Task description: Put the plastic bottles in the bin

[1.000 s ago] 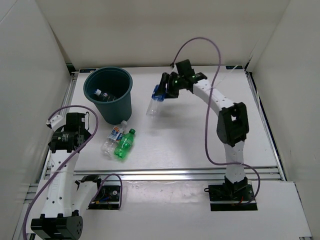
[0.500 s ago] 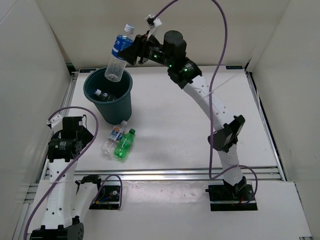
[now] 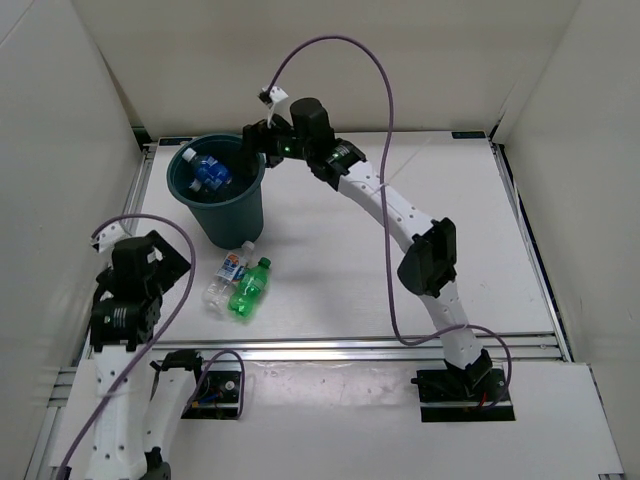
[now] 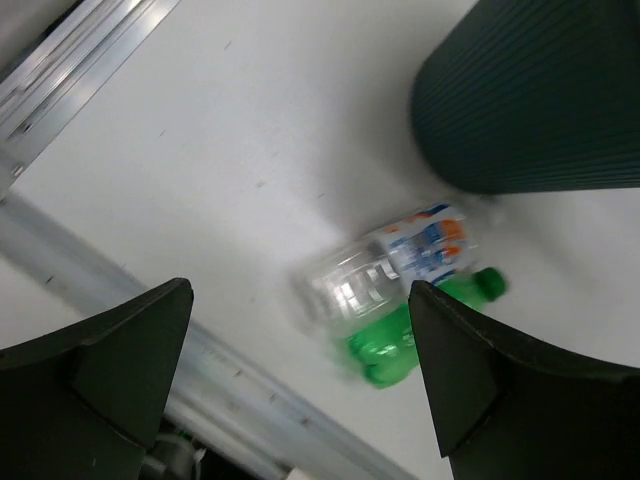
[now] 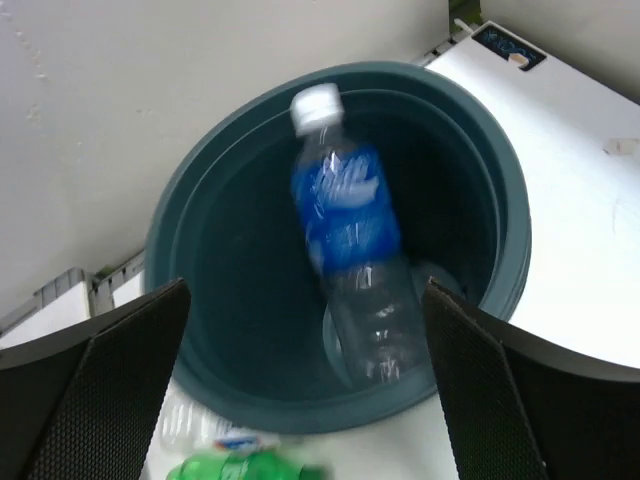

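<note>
- Top external view. The right gripper [image 3: 255,140] hangs at the far rim of the bin [image 3: 235,215], and blue-labelled bottles [image 3: 208,172], two as far as I can tell, lie inside. A clear bottle [image 3: 225,275] and a green bottle [image 3: 248,288] lie side by side, touching, on the table [image 3: 400,300] just in front of the bin. The left gripper [image 3: 160,255] is near them on their left.
- Left wrist view. The left gripper [image 4: 300,290] has its fingers spread wide and holds nothing. Below it the clear bottle [image 4: 400,265] and the green bottle [image 4: 410,335] lie against each other, blurred, with the bin [image 4: 540,90] wall beyond them.
- Right wrist view. The right gripper [image 5: 305,290] has its jaws wide apart and grips nothing. One blue-labelled bottle [image 5: 350,260] leans inside the bin [image 5: 500,170], cap up, touching neither finger.
- Step in hand, as I judge it: the drop into the bin is made and half the task is left. Next I would lower the left gripper over one of the two bottles on the table. They touch, so a finger must go between them or take one by the neck.
</note>
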Controlling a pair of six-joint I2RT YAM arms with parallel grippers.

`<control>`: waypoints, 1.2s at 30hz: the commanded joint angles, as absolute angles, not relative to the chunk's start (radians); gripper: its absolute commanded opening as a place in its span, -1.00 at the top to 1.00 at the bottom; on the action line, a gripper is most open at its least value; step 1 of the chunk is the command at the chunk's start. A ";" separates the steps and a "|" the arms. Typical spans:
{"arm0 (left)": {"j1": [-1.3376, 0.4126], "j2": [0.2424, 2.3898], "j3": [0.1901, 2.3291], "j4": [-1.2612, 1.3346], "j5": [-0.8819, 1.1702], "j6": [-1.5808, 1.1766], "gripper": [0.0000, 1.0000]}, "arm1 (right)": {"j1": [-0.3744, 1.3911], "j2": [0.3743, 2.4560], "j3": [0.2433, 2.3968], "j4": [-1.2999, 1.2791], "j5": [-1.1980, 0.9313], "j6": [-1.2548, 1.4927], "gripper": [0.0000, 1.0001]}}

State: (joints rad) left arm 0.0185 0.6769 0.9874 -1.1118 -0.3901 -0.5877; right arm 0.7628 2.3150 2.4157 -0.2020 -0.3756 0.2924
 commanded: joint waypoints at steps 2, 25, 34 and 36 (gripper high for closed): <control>0.025 0.551 0.948 -0.892 -0.257 -0.514 -1.00 | 0.769 2.059 2.408 -0.274 -0.295 0.218 -1.00; -0.064 0.910 0.893 -0.847 0.138 0.064 -0.92 | 0.556 1.798 2.183 -0.538 -0.471 0.302 -1.00; -0.094 1.000 0.801 -0.746 0.123 0.055 -0.92 | 0.454 1.770 2.125 -0.529 -0.529 0.342 -1.00; -0.103 1.012 0.781 -0.729 0.111 0.045 -0.92 | 0.433 1.770 2.109 -0.520 -0.552 0.351 -1.00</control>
